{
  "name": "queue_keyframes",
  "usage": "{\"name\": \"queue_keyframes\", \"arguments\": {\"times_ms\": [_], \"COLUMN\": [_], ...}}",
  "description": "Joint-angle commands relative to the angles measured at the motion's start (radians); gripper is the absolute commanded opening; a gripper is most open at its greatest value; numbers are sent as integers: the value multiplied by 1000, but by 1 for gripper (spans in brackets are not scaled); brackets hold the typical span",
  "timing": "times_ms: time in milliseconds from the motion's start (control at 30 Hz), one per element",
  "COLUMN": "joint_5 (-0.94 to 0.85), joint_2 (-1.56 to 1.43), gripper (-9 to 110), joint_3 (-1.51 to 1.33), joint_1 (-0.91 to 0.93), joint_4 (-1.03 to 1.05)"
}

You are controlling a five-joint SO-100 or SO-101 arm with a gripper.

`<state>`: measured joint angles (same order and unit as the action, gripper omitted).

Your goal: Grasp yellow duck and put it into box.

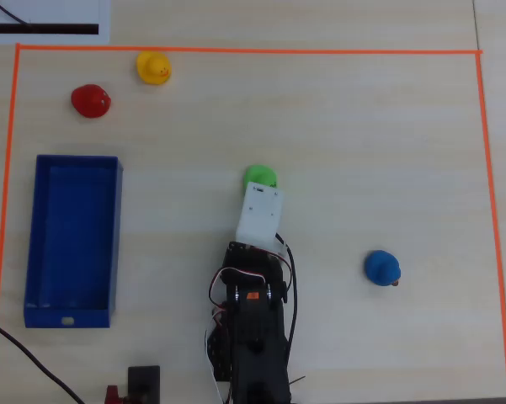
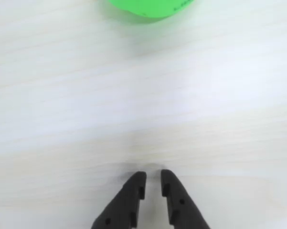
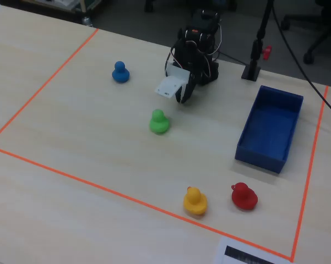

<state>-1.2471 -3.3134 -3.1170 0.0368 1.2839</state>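
The yellow duck (image 1: pixel 153 68) stands near the far left corner of the taped area in the overhead view, beside a red duck; in the fixed view it (image 3: pixel 195 201) is at the front. The dark-blue box (image 1: pixel 71 236) lies open and empty at the left; it also shows in the fixed view (image 3: pixel 270 129). My gripper (image 2: pixel 153 177) hangs low over bare table, its jaws almost together with nothing between them. In the fixed view it (image 3: pixel 182 99) points down near the arm's base, far from the yellow duck. In the overhead view the white wrist block hides it.
A green duck (image 1: pixel 259 176) sits just ahead of the gripper, at the top edge of the wrist view (image 2: pixel 148 7). A red duck (image 1: pixel 91 100) stands next to the yellow one. A blue duck (image 1: pixel 381 268) is to the right. Orange tape (image 1: pixel 236 50) frames the area.
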Motion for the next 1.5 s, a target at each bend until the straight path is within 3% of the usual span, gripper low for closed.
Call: {"name": "queue_keyframes", "arguments": {"times_ms": [0, 1200, 1333, 1467], "joint_5": [9, 11, -84, -86], "joint_2": [3, 2, 3, 161], "gripper": [1, 0, 23, 28], "joint_3": [6, 6, 35, 325], "joint_1": [-8, -11, 21, 23], "joint_4": [23, 20, 38, 115]}}
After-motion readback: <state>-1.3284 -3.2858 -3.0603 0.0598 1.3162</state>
